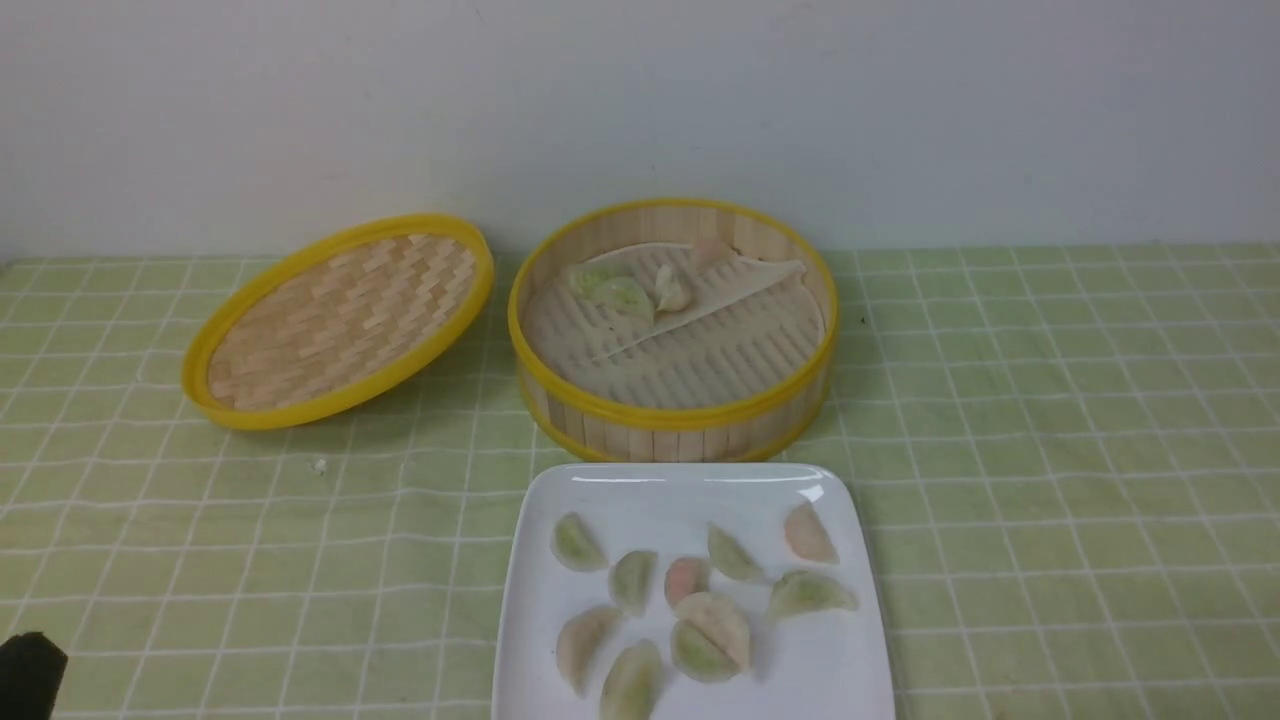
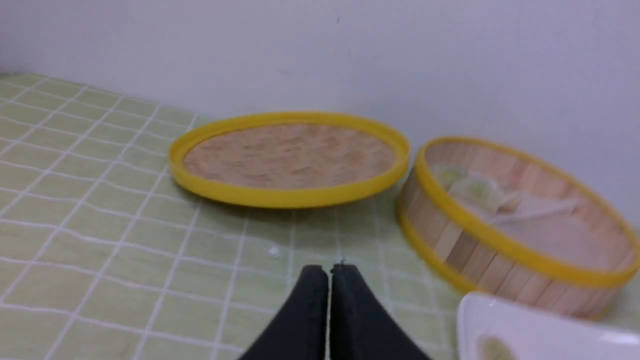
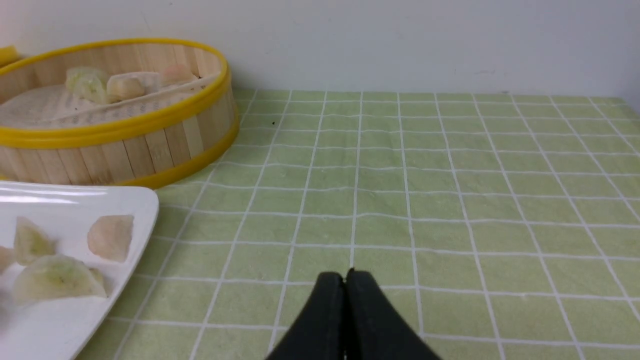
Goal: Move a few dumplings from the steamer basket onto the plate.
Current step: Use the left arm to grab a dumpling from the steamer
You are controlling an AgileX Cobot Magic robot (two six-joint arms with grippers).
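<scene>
The steamer basket [image 1: 680,415] stands at the middle of the table, its whitish liner folded back. A few dumplings [image 1: 625,295] lie at its far side. In front of it the white square plate [image 1: 650,490] holds several dumplings [image 1: 700,630], green and pinkish. My left gripper [image 2: 328,270] is shut and empty, low over the cloth in front of the lid. Only a black bit of the left arm [image 1: 30,675] shows in the front view. My right gripper [image 3: 345,275] is shut and empty over the cloth, right of the plate [image 3: 75,200] and basket [image 3: 125,150].
The shallow woven lid [image 1: 340,320] leans tilted left of the basket. A green checked cloth [image 1: 1050,450] covers the table up to a white wall. A small white crumb [image 1: 319,465] lies on the cloth in front of the lid.
</scene>
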